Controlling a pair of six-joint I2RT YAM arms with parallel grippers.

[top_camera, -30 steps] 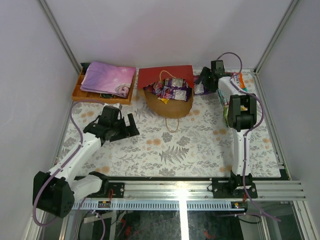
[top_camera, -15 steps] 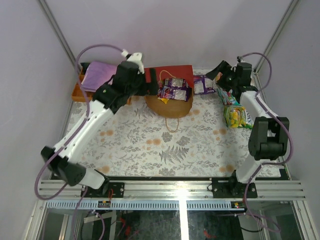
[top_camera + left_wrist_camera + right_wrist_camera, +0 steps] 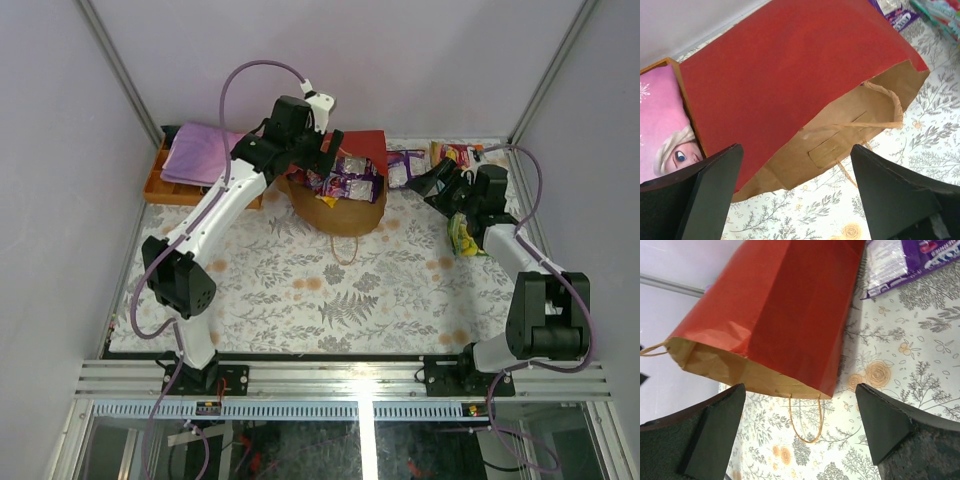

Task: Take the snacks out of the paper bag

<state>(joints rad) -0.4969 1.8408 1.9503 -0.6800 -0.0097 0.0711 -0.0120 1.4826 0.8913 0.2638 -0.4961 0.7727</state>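
Note:
The paper bag (image 3: 364, 144) lies on its side at the back middle, red outside, brown mouth facing the front. Purple snack packets (image 3: 346, 178) sit in its mouth. My left gripper (image 3: 318, 162) is open and empty over the bag's left edge. In the left wrist view the bag (image 3: 780, 75) fills the space above the open gripper (image 3: 796, 150). My right gripper (image 3: 437, 180) is open and empty just right of the bag. The right wrist view shows the bag (image 3: 790, 305) and a purple packet (image 3: 900, 260) beyond the open gripper (image 3: 800, 387).
More packets lie on the table right of the bag: a purple one (image 3: 404, 168), a green-yellow one (image 3: 465, 236) and several at the back right (image 3: 456, 152). An orange tray (image 3: 158, 185) with a pink-purple cloth (image 3: 196, 155) stands at the back left. The bag's handle (image 3: 345, 250) trails forward.
My left arm has swung right from the tray to the bag's left edge. My right gripper has drawn a little forward, away from the back-right packets. Both stay open.

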